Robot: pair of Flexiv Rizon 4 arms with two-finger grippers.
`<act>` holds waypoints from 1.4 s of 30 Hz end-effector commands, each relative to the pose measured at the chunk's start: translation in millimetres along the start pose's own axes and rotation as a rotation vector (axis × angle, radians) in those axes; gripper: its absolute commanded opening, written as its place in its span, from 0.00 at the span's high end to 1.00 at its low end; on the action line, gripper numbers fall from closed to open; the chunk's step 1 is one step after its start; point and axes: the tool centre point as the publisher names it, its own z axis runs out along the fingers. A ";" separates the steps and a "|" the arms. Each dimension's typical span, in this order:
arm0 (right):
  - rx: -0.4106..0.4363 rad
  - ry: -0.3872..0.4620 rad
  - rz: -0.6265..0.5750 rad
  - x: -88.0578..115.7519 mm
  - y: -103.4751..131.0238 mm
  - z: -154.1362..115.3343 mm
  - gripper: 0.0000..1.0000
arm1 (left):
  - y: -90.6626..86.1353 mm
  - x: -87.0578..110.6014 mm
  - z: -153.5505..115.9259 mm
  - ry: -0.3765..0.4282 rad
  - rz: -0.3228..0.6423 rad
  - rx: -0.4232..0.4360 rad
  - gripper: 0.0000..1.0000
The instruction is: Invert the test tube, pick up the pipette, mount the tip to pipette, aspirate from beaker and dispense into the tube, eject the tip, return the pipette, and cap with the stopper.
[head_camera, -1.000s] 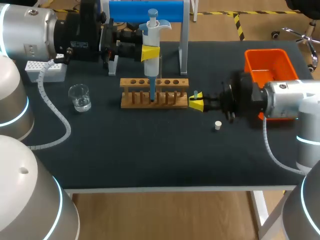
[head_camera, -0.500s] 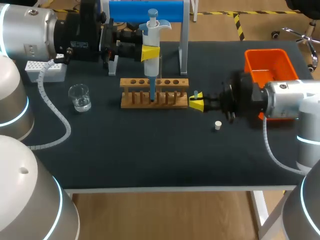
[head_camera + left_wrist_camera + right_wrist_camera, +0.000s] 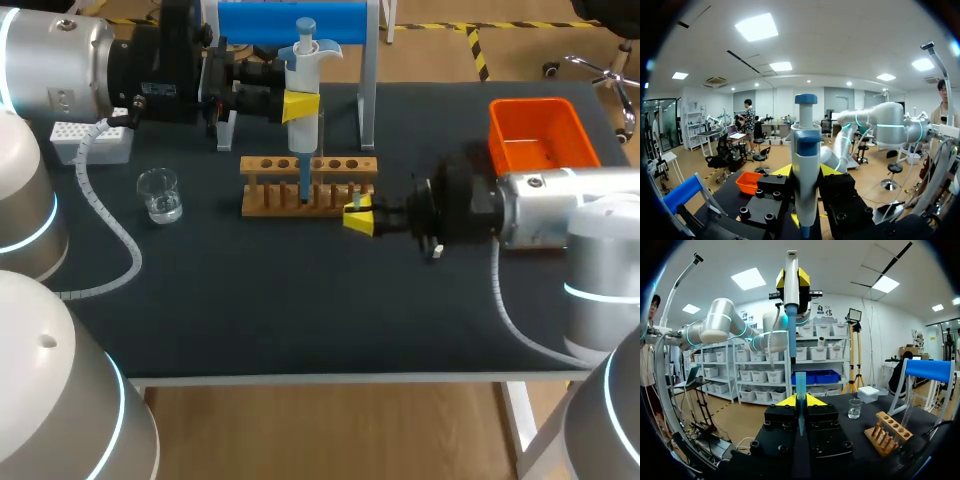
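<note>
My left gripper (image 3: 300, 105) is shut on the white pipette (image 3: 303, 70) with the blue plunger and holds it upright over the wooden rack (image 3: 262, 165). In the left wrist view the pipette (image 3: 805, 160) stands between the fingers of the left gripper (image 3: 806, 172). My right gripper (image 3: 357, 218) is shut on a blue pipette tip (image 3: 355, 204), just right of the rack's front. In the right wrist view the tip (image 3: 800, 385) stands upright in the right gripper (image 3: 800, 401), a little below the pipette's shaft (image 3: 791, 330). A clear test tube (image 3: 907, 416) stands in the rack (image 3: 888, 432).
A glass beaker (image 3: 160, 195) with liquid stands at the left, a white tip box (image 3: 90, 142) behind it. An orange bin (image 3: 540, 135) sits at the back right. The blue pipette stand (image 3: 290, 22) rises behind the rack. The white stopper (image 3: 436, 251) lies half hidden under my right arm.
My right gripper has moved left with the blue tip, from beside the rack's right end to near its front. The left arm and pipette have not moved.
</note>
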 end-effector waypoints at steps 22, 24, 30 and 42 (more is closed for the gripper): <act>-0.030 -0.022 0.016 -2.6 -9.6 23.8 1.00 | -4.7 3.4 3.5 -0.015 0.009 0.011 1.00; -0.028 -0.021 0.017 -2.7 -9.3 26.0 1.00 | -4.7 3.4 3.5 -0.015 0.009 0.011 1.00; -0.021 -0.028 0.048 0.0 -10.0 35.9 1.00 | -4.7 3.4 3.5 -0.015 0.009 0.011 1.00; -0.010 -0.029 0.033 3.4 -3.8 48.1 1.00 | -4.7 3.4 3.5 -0.015 0.009 0.011 1.00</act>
